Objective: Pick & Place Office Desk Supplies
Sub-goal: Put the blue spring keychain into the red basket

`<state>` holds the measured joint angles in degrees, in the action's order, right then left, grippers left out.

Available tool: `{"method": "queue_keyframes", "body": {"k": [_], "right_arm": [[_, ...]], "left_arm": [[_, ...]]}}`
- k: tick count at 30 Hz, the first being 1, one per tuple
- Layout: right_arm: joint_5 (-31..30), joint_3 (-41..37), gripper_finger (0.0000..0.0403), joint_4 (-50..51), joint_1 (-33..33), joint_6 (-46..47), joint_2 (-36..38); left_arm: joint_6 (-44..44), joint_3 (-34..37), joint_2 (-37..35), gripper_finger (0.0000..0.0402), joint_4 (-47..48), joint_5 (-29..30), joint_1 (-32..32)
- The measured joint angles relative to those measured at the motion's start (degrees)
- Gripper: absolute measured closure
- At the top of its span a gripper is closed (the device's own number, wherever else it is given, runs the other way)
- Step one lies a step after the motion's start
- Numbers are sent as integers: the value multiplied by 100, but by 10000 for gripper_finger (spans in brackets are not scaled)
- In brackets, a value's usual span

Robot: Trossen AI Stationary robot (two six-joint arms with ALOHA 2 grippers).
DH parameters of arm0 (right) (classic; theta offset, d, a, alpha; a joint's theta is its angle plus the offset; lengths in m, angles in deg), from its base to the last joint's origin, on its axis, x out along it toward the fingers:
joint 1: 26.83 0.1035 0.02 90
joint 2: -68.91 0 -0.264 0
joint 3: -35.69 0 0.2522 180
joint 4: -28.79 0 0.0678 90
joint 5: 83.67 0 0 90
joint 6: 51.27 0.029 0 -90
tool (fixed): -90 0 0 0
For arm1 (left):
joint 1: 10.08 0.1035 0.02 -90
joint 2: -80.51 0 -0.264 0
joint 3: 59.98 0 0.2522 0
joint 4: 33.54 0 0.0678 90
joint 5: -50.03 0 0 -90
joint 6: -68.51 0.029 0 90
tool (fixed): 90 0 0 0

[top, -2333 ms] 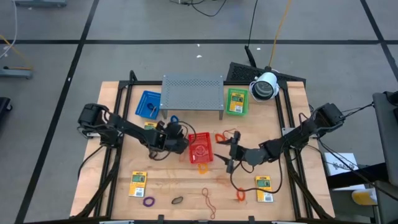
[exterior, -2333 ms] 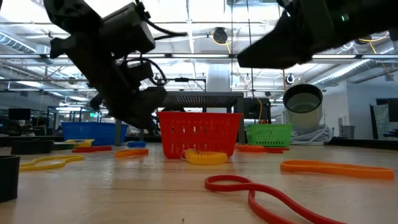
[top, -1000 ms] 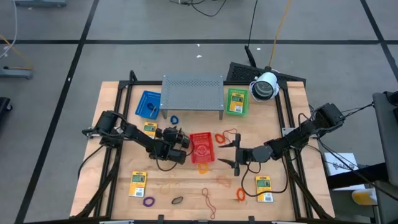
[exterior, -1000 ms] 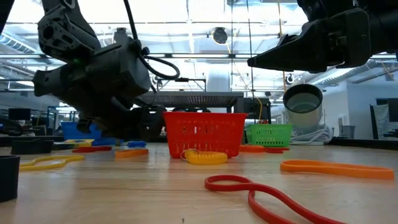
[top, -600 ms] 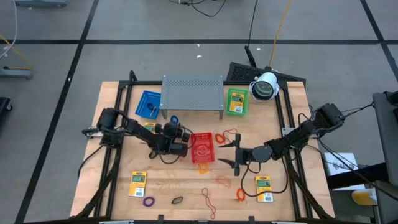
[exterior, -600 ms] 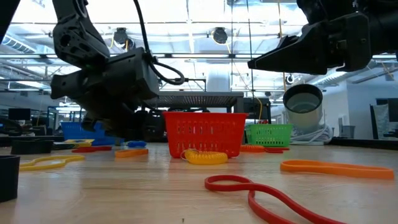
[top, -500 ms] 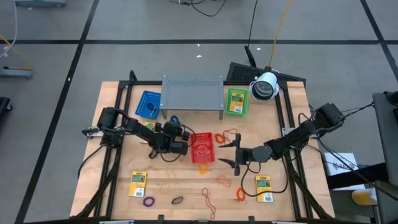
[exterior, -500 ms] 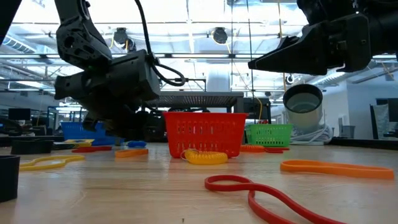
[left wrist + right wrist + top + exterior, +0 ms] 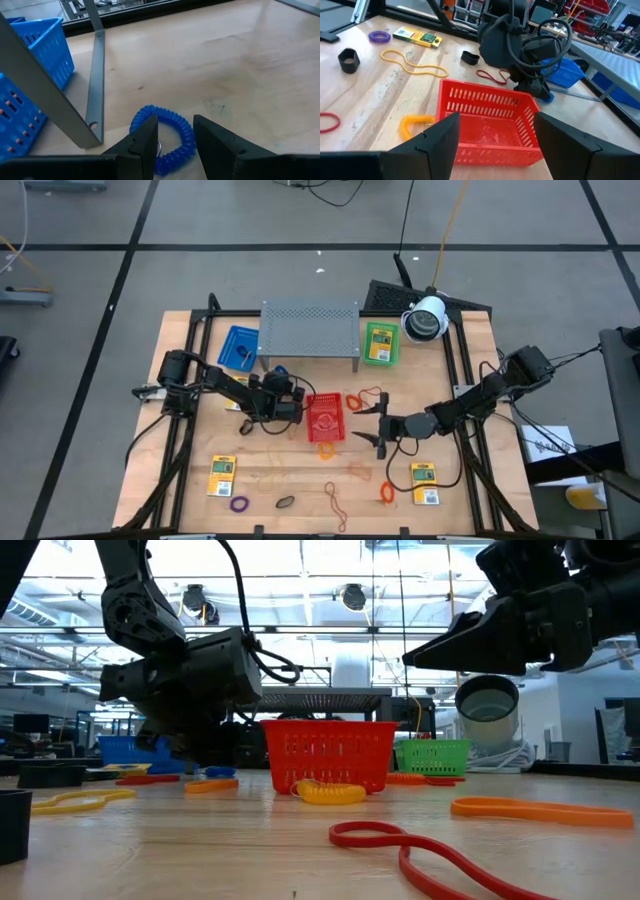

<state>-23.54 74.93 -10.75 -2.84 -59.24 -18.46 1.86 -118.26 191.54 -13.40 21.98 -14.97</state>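
A blue coiled loop (image 9: 167,134) lies flat on the table beside the grey rack's leg (image 9: 47,100). My left gripper (image 9: 175,145) is low over it and open. One finger stands on each side of the loop's near part, and I see no touch. In the high view that gripper (image 9: 281,382) is left of the red basket (image 9: 322,417). My right gripper (image 9: 378,426) hovers open and empty to the right of the red basket (image 9: 485,125). Yellow-and-green packets (image 9: 222,476) (image 9: 425,483) lie flat near the front edge.
The grey rack (image 9: 310,327) stands at the back, with a blue basket (image 9: 240,347) to its left and a green basket (image 9: 379,343) to its right. Loose bands lie on the table: yellow (image 9: 415,122), red (image 9: 370,395), orange (image 9: 387,492), purple (image 9: 240,504), tan (image 9: 335,505).
My left gripper has swung toward the table's far edge, along the red basket's left side, to the blue coiled loop by the rack.
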Motion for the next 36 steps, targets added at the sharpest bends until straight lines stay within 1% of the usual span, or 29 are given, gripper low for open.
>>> {"method": "queue_keyframes", "body": {"k": [5,10,18,27,34,36], "right_arm": [[0,0,156,-18,0,415,0],[9,0,156,-87,0,597,0],[11,0,156,-80,0,590,0],[13,0,156,-40,0,621,0],[15,0,156,-39,-2,686,0],[15,0,156,-41,-2,688,0]], "left_arm": [[-9,0,0,270,-23,-69,-22],[-126,0,0,270,-50,-150,-94],[-244,0,-2,270,-50,-257,-21],[-250,-7,-15,270,-52,-827,188],[-239,-7,-17,271,-44,-884,192],[-223,-7,-17,280,-42,-899,184]]}}
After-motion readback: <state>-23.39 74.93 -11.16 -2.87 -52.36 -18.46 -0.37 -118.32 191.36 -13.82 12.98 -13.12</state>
